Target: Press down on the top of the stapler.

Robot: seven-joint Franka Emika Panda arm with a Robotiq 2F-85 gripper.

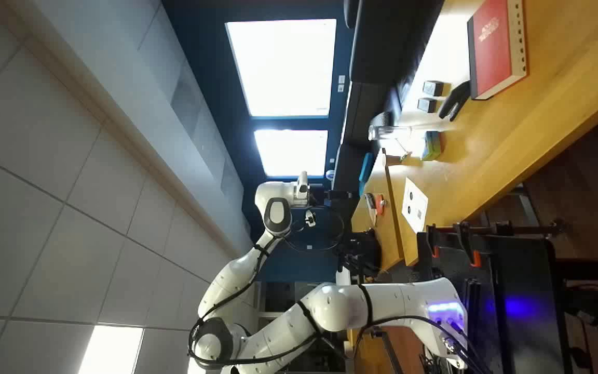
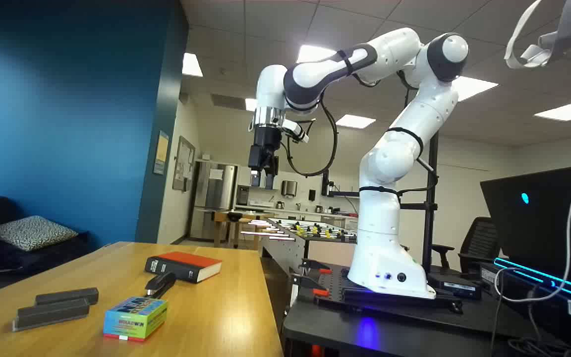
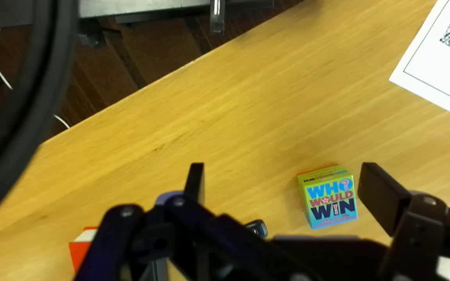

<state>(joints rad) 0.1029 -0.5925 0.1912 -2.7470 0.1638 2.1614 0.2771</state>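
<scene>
Carrying the stapler (image 2: 160, 284) is a yellow-brown wooden bench (image 2: 216, 322), biggest thing here. Next size down, white arm (image 2: 389, 163), well apart from the stapler, base on a black stand (image 2: 325, 322) that sits well off from the stapler; it bends up, over, then straight down at the wrist, black cable (image 3: 45, 78) strapped along it. From it the end effector (image 2: 262, 179) hangs well above the stapler's level and off to one side, tips pointing down. Fingers (image 3: 383, 195) wide apart, clearest in the wrist view.

Thick red book (image 2: 186, 260), dark lettered spine, lies flat just beside one end of the stapler; cannot tell if the two touch. White sheet (image 1: 414, 205), QR code plus dark marks, lies flat on the bench, well apart from the stapler. Small box (image 3: 332, 201), green and blue, lettered WHO WOULD WIN, sits near the stapler's other end. Two dark grey blocks (image 2: 52, 314) lie side by side near the stapler, on its side away from the arm. Stapler itself: black, slim, on the bench, book toward one end, box toward the other, shows in both exterior views. Wrist view gives only a rounded end of it, rest hidden behind the end effector.
</scene>
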